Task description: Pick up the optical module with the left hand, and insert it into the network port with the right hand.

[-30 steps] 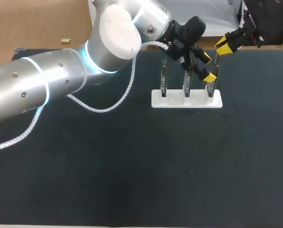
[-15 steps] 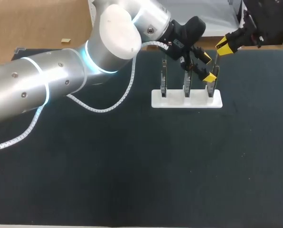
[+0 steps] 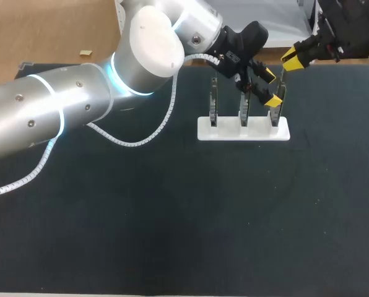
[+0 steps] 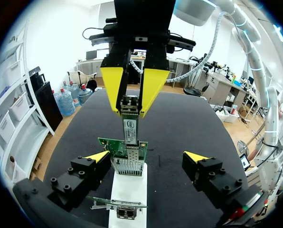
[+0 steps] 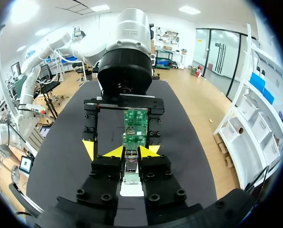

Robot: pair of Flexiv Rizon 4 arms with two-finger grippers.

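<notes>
- Left arm (image 3: 79,105): thick silver-grey tube sections dotted with small dark screws, pale-blue light rings glowing at the joints, a rounded white cap on the elbow.
- A white spiral-wrapped cable (image 3: 130,144) hangs in loops along the arm, from 8 o'clock up to the black wrist.
- Left gripper (image 3: 270,87): blocky black fingers studded with bolt heads, wedge-shaped bright yellow tips.
- Right gripper (image 3: 291,60), at 1 o'clock in the head view: black housing, matching yellow tips.

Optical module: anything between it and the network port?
Nothing visible. The right gripper holds the optical module right at the network port; the left gripper, open, straddles the board, off the insertion line.
</notes>
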